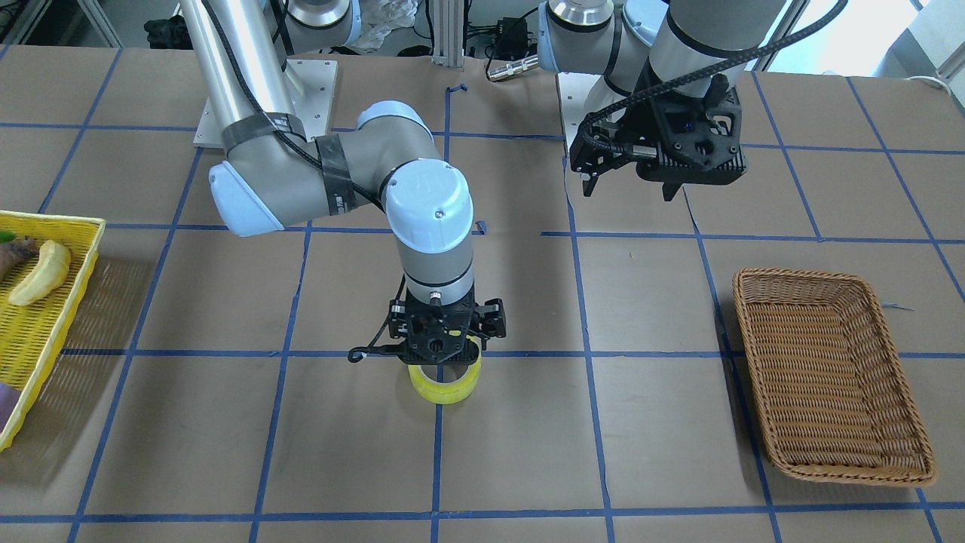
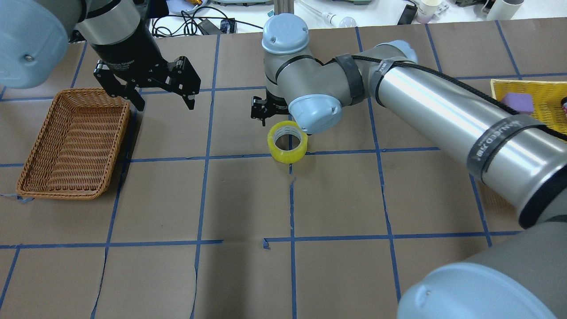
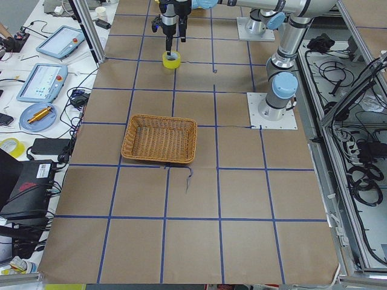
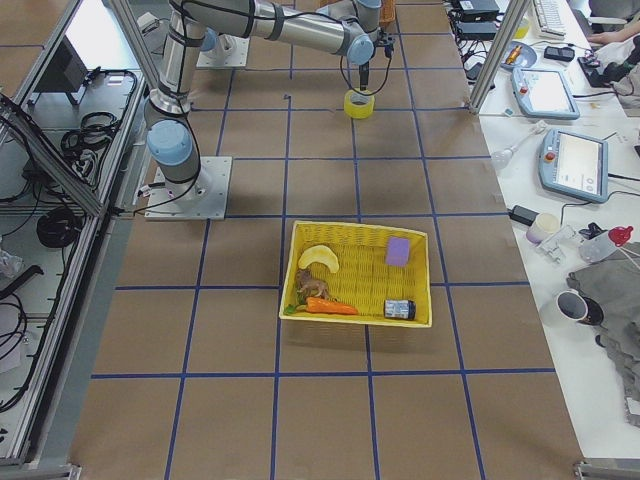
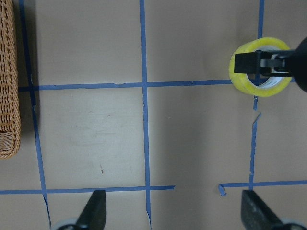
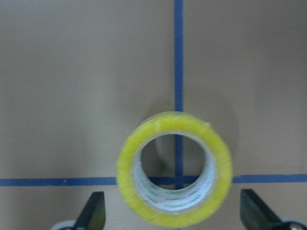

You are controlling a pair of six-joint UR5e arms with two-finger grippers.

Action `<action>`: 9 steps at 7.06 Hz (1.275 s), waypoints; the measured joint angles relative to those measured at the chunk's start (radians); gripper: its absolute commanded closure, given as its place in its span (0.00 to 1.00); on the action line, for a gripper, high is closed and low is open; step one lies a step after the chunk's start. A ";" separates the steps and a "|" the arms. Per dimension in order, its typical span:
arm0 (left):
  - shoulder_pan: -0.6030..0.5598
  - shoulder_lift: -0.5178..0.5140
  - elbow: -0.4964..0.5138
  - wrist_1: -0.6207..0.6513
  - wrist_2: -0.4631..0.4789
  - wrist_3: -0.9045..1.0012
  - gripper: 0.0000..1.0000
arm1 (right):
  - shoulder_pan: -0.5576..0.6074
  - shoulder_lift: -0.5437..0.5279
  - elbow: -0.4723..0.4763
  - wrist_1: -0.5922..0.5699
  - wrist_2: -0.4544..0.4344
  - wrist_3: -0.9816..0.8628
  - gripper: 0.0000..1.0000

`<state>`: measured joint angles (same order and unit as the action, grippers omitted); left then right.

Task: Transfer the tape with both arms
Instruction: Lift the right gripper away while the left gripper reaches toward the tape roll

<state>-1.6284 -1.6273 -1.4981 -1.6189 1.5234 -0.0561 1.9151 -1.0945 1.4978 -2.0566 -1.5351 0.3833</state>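
Right wrist-mounted view: the right gripper (image 6: 172, 211) hangs spread wide above the tape (image 6: 125, 167), which lies flat on the table (image 6: 72, 72) — ungripped; closing off-centre, a finger could shove it aside. The left gripper (image 2: 165, 105) hangs open, well apart; a skewed hold might slip at hand-over.

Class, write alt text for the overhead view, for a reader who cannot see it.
A yellow roll of tape lies flat on a blue grid line mid-table, the right arm's pincer open over it. At upper left, the left arm's pincer hangs open beside an empty wicker basket.
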 measured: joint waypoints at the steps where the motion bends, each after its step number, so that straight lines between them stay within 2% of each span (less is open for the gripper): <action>1: -0.003 -0.038 -0.042 0.089 -0.052 -0.098 0.00 | -0.066 -0.056 0.003 0.073 0.003 -0.045 0.00; 3: -0.053 -0.152 -0.153 0.328 -0.096 -0.410 0.00 | -0.222 -0.183 0.006 0.262 0.027 -0.218 0.00; 5: -0.147 -0.276 -0.181 0.458 -0.104 -0.683 0.00 | -0.350 -0.299 0.026 0.419 0.017 -0.416 0.00; 6: -0.182 -0.328 -0.184 0.507 -0.104 -0.768 0.00 | -0.380 -0.350 0.048 0.451 0.000 -0.461 0.00; 7: -0.204 -0.369 -0.184 0.559 -0.103 -0.824 0.04 | -0.392 -0.395 0.076 0.459 -0.017 -0.476 0.00; 9: -0.217 -0.426 -0.184 0.632 -0.095 -0.857 0.29 | -0.394 -0.432 0.106 0.455 -0.030 -0.464 0.00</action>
<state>-1.8454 -2.0528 -1.6823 -0.9871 1.4288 -0.9129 1.5209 -1.5270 1.6040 -1.6018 -1.5651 -0.0806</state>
